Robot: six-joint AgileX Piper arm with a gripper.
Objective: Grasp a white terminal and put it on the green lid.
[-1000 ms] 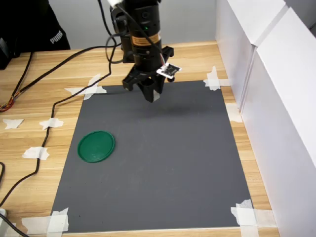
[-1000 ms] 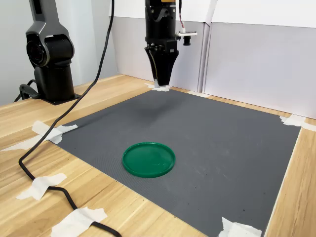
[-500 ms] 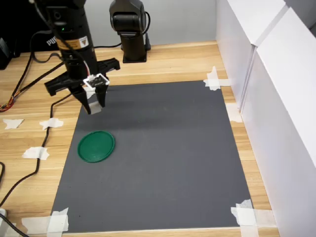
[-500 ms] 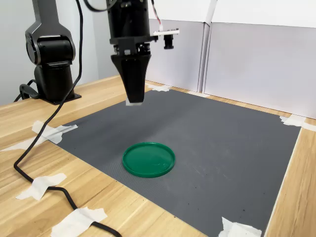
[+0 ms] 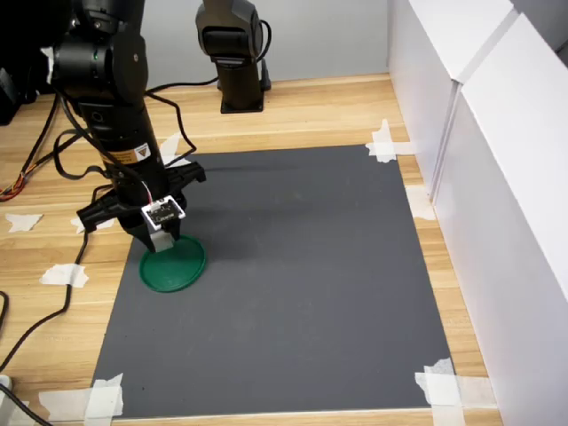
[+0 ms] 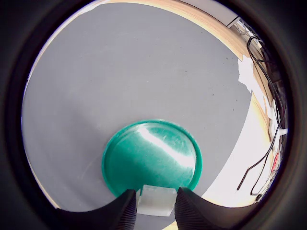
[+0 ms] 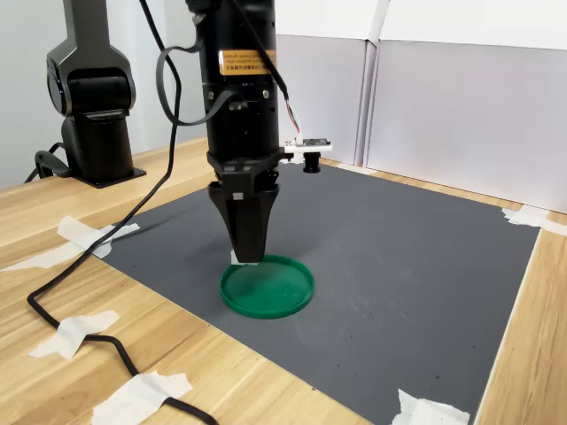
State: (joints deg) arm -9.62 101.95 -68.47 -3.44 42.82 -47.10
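Pincer (image 6: 156, 207) grips white terminal (image 6: 156, 199) (seemingly just) above green lid (image 6: 151, 158).

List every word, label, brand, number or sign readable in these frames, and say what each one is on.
Orange-yellow label on the arm in the second exterior view: printed lines, too small to read.
The same label on the arm in the first exterior view: a warning triangle and text, too blurred to read.
Green lid, white terminal, grey mat, white tape: no text visible.
Nothing else legible in any view.
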